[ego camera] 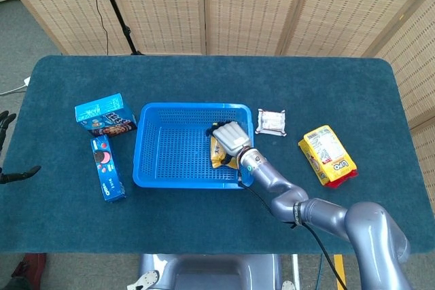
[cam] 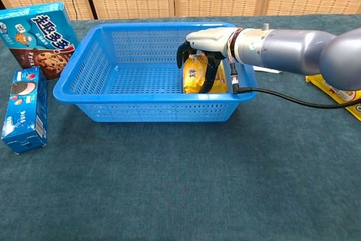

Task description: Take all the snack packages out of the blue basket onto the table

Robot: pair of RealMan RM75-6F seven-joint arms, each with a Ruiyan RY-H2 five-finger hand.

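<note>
The blue basket (ego camera: 166, 146) (cam: 113, 49) stands mid-table. One yellow snack package (ego camera: 219, 155) (cam: 196, 77) lies at its right end. My right hand (ego camera: 231, 137) (cam: 210, 44) reaches down into the basket from the right and grips that package, dark fingers curled around it on both sides. The package looks tilted up off the basket floor in the chest view. My left hand (ego camera: 8, 146) shows only as dark fingers at the left edge of the head view, far from the basket; whether it is open is unclear.
Left of the basket lie a blue cookie box (ego camera: 104, 115) (cam: 38, 32) and a narrow blue biscuit box (ego camera: 107, 168) (cam: 23, 109). Right of it sit a small silver packet (ego camera: 271, 121) and a yellow packet (ego camera: 327, 155) (cam: 335, 86). A black cable (cam: 293, 99) trails from my right wrist.
</note>
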